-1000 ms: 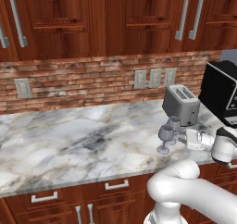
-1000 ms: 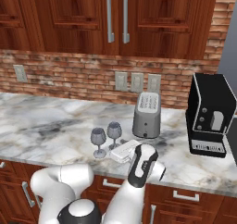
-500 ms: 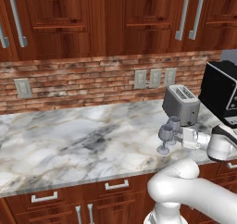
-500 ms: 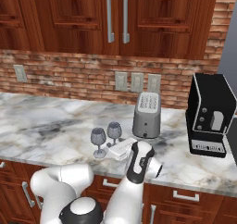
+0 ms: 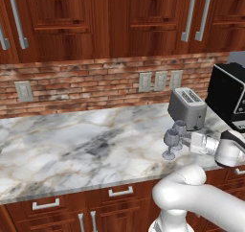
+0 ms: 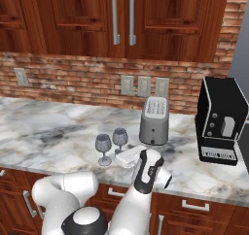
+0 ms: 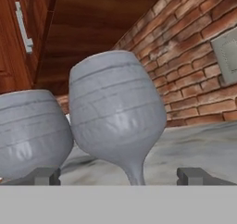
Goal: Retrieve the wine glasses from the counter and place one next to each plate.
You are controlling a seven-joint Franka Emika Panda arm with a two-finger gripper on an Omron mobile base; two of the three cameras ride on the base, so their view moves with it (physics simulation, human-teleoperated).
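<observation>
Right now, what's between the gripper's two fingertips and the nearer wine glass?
Nothing. In the hand view the open gripper faces the nearer wine glass with its stem centred between the fingertips; the second wine glass stands beside it.

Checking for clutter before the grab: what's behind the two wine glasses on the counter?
Behind the two clear greyish stemmed wine glasses stands a silver two-slot toaster, then the red brick wall with wall outlets. The counter strip directly behind the toaster is hidden.
</observation>
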